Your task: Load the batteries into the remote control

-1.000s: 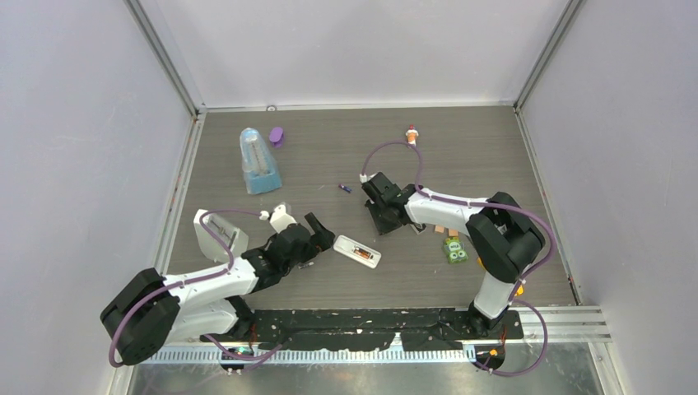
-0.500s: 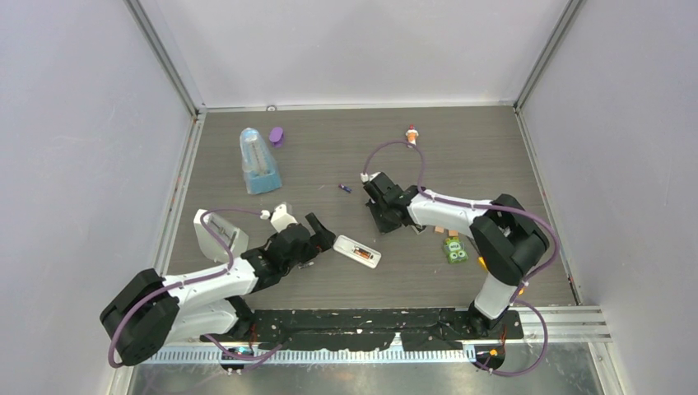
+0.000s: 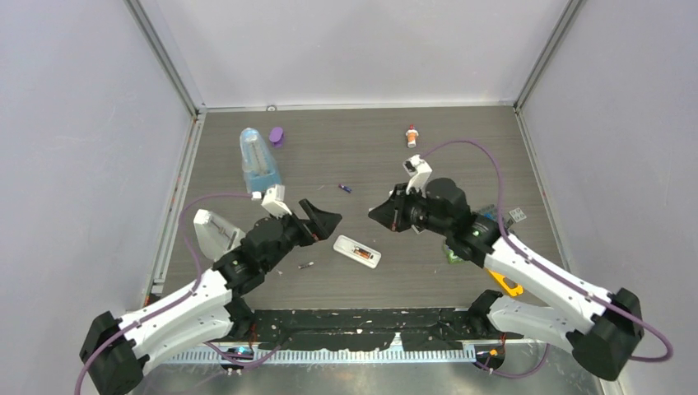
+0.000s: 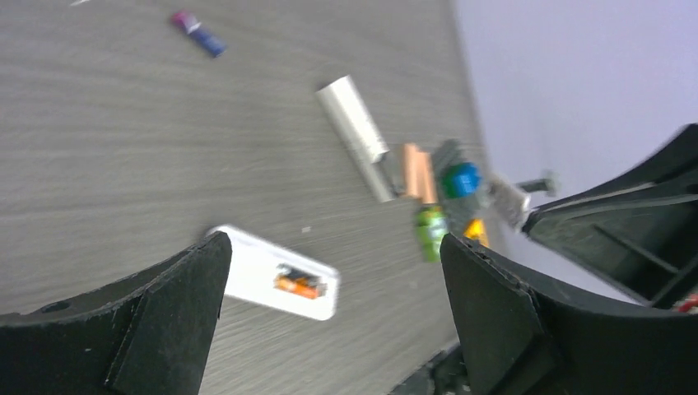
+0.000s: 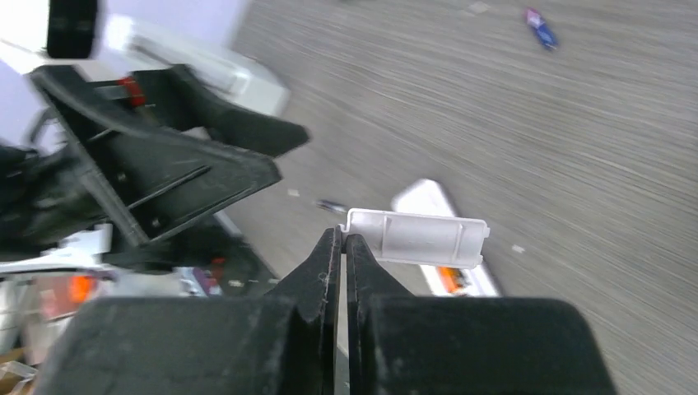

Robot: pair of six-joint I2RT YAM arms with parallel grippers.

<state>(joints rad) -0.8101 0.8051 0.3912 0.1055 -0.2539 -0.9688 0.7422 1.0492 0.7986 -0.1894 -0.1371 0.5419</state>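
Observation:
The white remote control (image 3: 357,251) lies back up on the table between the two arms, with an orange battery (image 4: 298,285) sitting in its uncovered compartment. My right gripper (image 5: 344,237) hangs above it, shut on one end of a thin white battery cover (image 5: 421,239). From above, that gripper (image 3: 377,214) points left toward my left gripper (image 3: 323,219). The left gripper (image 4: 333,247) is open and holds nothing, hovering over the remote (image 4: 276,276). A purple battery (image 3: 346,188) lies farther back, and a dark battery (image 3: 306,265) rests left of the remote.
A blue transparent case (image 3: 259,160) and a purple cap (image 3: 276,136) sit at the back left, a red-and-white bottle (image 3: 411,134) at the back. A white box (image 3: 216,234) lies left. A white bar (image 4: 354,123), a green item (image 3: 453,252) and a yellow tool (image 3: 507,285) lie right.
The right gripper closed on the white cover and rose from the table with it. The left arm also lifted and swung up, its jaws staying wide.

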